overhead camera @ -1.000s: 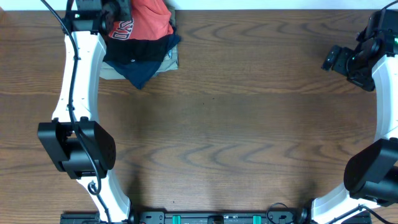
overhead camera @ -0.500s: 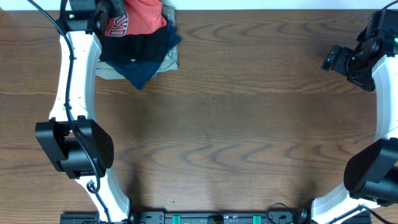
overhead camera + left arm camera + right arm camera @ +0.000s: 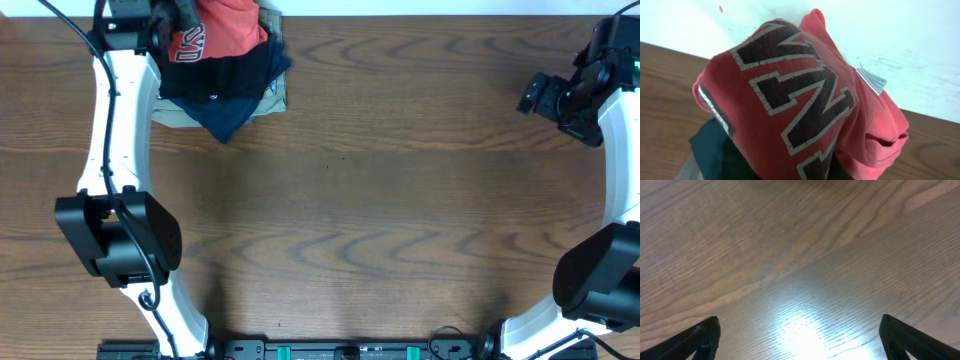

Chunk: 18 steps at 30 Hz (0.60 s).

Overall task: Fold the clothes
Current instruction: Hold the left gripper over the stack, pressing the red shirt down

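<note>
The clothes, a red-orange T-shirt (image 3: 232,25) with white-edged dark lettering, hang from my left gripper over a garment pile at the table's far left corner. My left gripper (image 3: 178,18) sits at the shirt's left edge, shut on the fabric. In the left wrist view the T-shirt (image 3: 790,100) fills the middle of the frame, hanging in folds with a grey label showing; my fingers are hidden behind the cloth. My right gripper (image 3: 533,95) hovers at the far right, open over bare wood (image 3: 800,335), its two dark fingertips (image 3: 702,335) wide apart with nothing between them.
Under the T-shirt lies a pile of black, navy and khaki garments (image 3: 225,85); the dark cloth (image 3: 710,150) also shows below the shirt. The table's back edge and a white wall (image 3: 900,40) lie right behind the pile.
My left gripper has shifted a little to the left with the T-shirt's edge, pulling the red cloth with it. The right arm has not moved.
</note>
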Each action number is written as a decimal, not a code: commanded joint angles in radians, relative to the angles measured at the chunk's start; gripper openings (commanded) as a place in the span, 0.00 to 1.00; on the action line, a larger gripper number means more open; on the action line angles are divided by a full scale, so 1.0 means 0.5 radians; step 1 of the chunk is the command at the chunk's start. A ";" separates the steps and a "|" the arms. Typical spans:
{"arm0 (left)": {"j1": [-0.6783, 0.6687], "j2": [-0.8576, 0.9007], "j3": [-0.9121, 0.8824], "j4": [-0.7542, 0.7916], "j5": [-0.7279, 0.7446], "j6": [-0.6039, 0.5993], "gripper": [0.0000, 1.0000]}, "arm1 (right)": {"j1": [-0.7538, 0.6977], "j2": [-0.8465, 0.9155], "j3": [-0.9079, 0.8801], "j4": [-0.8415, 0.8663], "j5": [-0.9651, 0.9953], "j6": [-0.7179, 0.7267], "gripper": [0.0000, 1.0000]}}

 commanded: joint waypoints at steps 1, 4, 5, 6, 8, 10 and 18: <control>0.040 0.024 0.052 -0.001 -0.034 -0.019 0.06 | -0.002 0.004 0.007 -0.002 0.019 -0.009 0.99; 0.061 0.067 0.034 -0.005 -0.034 -0.019 0.06 | -0.002 0.004 0.007 -0.002 0.018 -0.009 0.99; 0.071 0.085 0.031 -0.005 -0.034 -0.020 0.06 | -0.002 0.004 0.007 -0.002 0.019 -0.009 0.99; 0.079 0.101 0.031 -0.008 -0.034 -0.019 0.06 | -0.002 0.004 0.007 -0.002 0.019 -0.009 0.99; 0.096 0.131 0.031 -0.018 -0.034 -0.020 0.06 | -0.002 0.004 0.007 -0.002 0.019 -0.009 0.99; 0.115 0.163 0.031 -0.035 -0.034 -0.021 0.06 | -0.002 0.004 0.007 -0.002 0.018 -0.009 0.99; 0.143 0.251 0.031 -0.094 -0.034 -0.020 0.07 | -0.002 0.004 0.008 -0.002 0.019 -0.009 0.99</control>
